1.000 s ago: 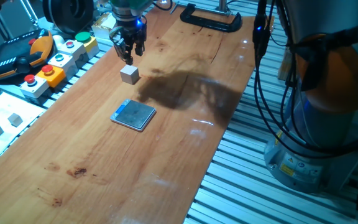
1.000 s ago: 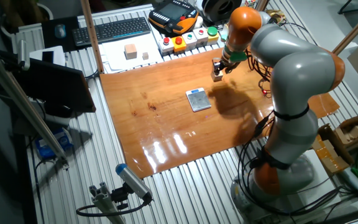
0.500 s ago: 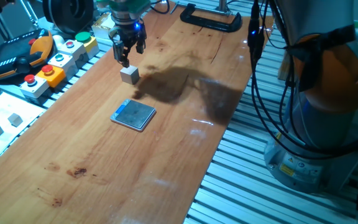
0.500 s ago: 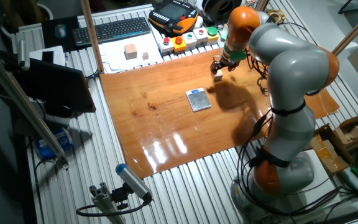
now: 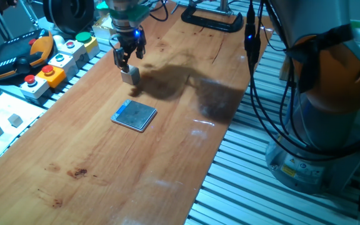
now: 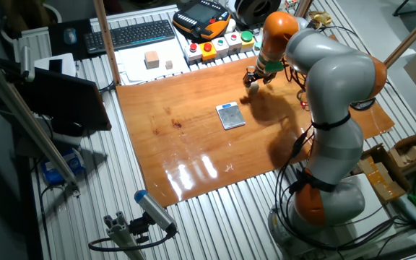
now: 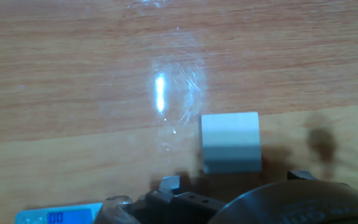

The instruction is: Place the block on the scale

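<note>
The block is a small pale cube standing on the wooden table, up and left of the scale. The scale is a thin square plate with a grey-blue top. My gripper is open and hangs just above the block, with a finger to either side. In the hand view the block lies between my two fingertips, untouched, and a corner of the scale shows at the bottom left. In the other fixed view my gripper partly covers the block, and the scale lies nearer the table's middle.
Coloured push-button boxes line the table's left edge beside a teach pendant. A black clamp lies at the far end. One larger and one smaller wooden block and a keyboard sit off the table. The arm's cables hang on the right.
My gripper has come down and slightly left, from above and behind the block to just over it. The block and the scale have not moved.
</note>
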Motion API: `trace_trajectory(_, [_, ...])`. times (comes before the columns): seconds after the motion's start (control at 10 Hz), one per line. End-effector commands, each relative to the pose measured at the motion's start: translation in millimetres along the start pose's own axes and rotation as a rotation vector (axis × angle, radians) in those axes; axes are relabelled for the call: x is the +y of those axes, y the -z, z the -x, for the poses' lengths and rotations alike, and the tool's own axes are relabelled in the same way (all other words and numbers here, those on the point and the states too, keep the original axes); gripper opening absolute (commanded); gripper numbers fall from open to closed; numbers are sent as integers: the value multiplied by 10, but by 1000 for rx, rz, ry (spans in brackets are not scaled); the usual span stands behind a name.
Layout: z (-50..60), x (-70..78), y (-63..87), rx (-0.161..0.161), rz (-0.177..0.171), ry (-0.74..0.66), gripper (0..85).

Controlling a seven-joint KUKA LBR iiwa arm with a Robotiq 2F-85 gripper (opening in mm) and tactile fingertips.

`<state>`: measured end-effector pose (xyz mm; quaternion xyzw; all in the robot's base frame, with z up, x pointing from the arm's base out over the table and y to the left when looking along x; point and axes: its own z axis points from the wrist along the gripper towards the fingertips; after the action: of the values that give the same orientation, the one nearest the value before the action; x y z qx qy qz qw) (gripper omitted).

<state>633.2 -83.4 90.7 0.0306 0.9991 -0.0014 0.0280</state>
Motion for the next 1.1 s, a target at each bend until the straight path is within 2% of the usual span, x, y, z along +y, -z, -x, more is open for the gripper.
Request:
trace_trajectory(0.0, [3, -7, -20, -1, 2, 2, 840])
trace_trajectory(0.5, [53, -19, -139, -3, 6, 26, 843])
trace_trajectory(1.0, [123, -45, -292, -2, 28, 48, 840])
